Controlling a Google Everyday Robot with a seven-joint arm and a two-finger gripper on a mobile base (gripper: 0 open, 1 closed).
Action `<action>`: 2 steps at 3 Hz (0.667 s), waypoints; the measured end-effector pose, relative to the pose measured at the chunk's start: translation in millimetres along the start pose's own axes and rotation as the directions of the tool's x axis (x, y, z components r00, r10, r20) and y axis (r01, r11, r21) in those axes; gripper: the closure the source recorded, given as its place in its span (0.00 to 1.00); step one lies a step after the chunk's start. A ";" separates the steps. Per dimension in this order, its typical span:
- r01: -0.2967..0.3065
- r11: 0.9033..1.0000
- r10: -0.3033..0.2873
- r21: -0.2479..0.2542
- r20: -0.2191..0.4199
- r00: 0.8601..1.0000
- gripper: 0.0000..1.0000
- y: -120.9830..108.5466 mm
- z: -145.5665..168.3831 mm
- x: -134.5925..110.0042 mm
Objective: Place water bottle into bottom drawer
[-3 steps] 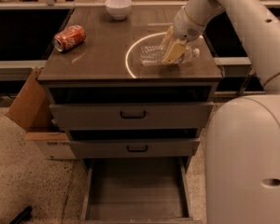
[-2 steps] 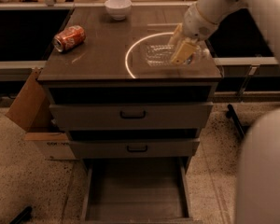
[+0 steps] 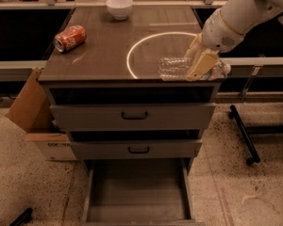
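Gripper (image 3: 194, 65) sits at the front right edge of the cabinet top (image 3: 99, 55), at the end of a white arm (image 3: 240, 13) that reaches in from the upper right. Its tan fingers (image 3: 202, 65) are closed across the water bottle (image 3: 172, 67), one in front and one behind. The bottle lies on its side along the front edge, its clear crinkled body pointing left; the front finger covers its middle, so no label text can be read. A thin white ring (image 3: 129, 60) is marked on the brown top, and the bottle is clear of its visible arc. Well to the left lies an orange-red soda can (image 3: 70, 37) on its side, with pale script too small to read. A white bowl (image 3: 120, 7) stands near the back edge. Below the top, the upper drawer (image 3: 132, 116) and the middle drawer (image 3: 137, 149) are each pulled out a little, and both have black handles. The bottom drawer (image 3: 137, 197) is pulled far out, showing a plain grey floor and low sides with nothing in it. A cardboard box (image 3: 30, 107) with its flap up stands against the cabinet's left side; dark print on its front seems to begin "CO", and the rest is not legible. To the right, a black leg (image 3: 243, 131) on a castor rests on the speckled floor (image 3: 254, 192).
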State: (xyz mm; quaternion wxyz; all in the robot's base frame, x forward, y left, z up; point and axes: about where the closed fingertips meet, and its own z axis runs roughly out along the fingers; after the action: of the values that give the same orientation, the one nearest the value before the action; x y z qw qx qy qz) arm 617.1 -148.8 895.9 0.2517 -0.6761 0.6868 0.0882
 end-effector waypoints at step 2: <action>-0.011 1.000 0.011 -0.001 -0.018 1.000 1.00 9.4 5.2 7.2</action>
State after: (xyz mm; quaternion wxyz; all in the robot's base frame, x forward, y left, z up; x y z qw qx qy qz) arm 609.4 -152.2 886.1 0.2446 -0.6732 0.6927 0.0840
